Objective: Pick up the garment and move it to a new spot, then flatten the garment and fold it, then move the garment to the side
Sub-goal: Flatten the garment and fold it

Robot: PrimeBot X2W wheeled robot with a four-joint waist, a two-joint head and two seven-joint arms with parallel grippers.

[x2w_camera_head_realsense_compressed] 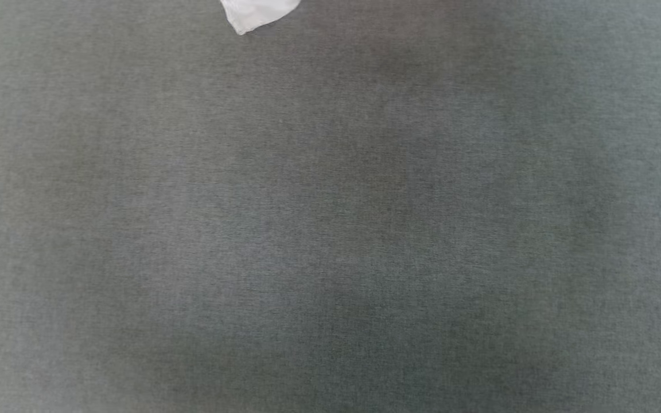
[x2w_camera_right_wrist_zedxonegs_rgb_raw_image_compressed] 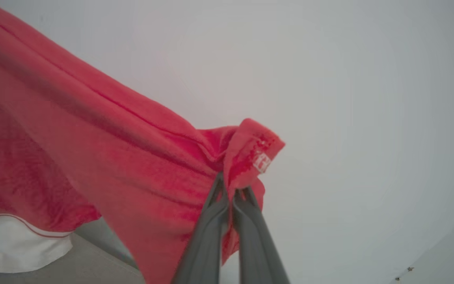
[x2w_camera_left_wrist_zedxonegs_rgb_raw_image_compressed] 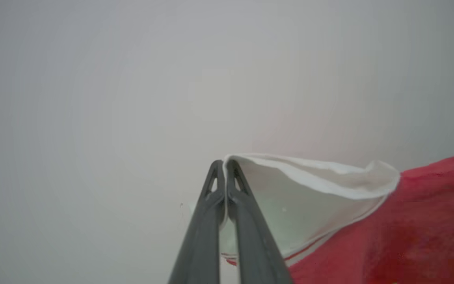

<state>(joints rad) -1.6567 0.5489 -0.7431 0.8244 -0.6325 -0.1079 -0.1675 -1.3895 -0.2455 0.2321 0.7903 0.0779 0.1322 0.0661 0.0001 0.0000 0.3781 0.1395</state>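
I've got the shirt [x2w_camera_right_wrist_zedxonegs_rgb_raw_image_compressed: 105, 157] held in both arms. Left gripper [x2w_camera_left_wrist_zedxonegs_rgb_raw_image_compressed: 225, 163]: fingers pressed together, tips nipping the hem of the white sleeve [x2w_camera_left_wrist_zedxonegs_rgb_raw_image_compressed: 313, 185]; cloth runs off to its right into red. Right gripper [x2w_camera_right_wrist_zedxonegs_rgb_raw_image_compressed: 231, 188]: tips clamped in a bunched red edge, fabric spreading to its left, white panel low left. Head cam: I see one white corner [x2w_camera_head_realsense_compressed: 256, 14] at the top edge over the grey surface [x2w_camera_head_realsense_compressed: 330, 229].

From my console, the garment [x2w_camera_right_wrist_zedxonegs_rgb_raw_image_compressed: 105, 157] hangs aloft, its red fabric stretched and rippled, pinched at a bunched red corner and a white sleeve panel [x2w_camera_left_wrist_zedxonegs_rgb_raw_image_compressed: 309, 197].
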